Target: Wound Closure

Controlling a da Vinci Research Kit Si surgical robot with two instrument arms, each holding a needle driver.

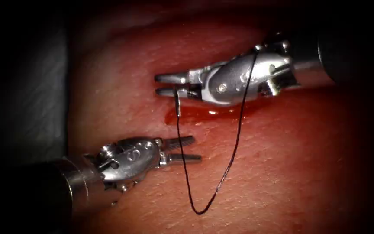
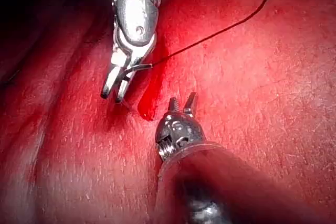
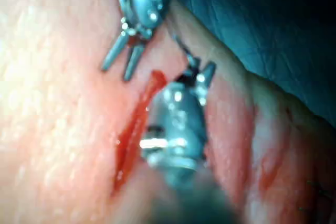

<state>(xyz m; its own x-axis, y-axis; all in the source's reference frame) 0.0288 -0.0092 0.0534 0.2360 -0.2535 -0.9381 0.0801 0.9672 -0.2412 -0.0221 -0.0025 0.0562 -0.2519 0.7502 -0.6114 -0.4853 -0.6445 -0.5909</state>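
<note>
Your right tool (image 1: 166, 85) grips the needle (image 1: 177, 103) near its thread end, fingers narrow, needle hanging clear above the cut (image 1: 204, 113), not in tissue (image 1: 282, 164); thread (image 1: 234, 147) loops slack below; your left tool (image 1: 186, 149) fingers parted, holding nothing, just beside the cut.

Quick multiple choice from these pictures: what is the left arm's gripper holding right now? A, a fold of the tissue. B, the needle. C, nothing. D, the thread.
C: the left gripper is open with nothing between its jaws, hovering over the tissue beside the thread, while the needle hangs at the right gripper above the cut.
</note>
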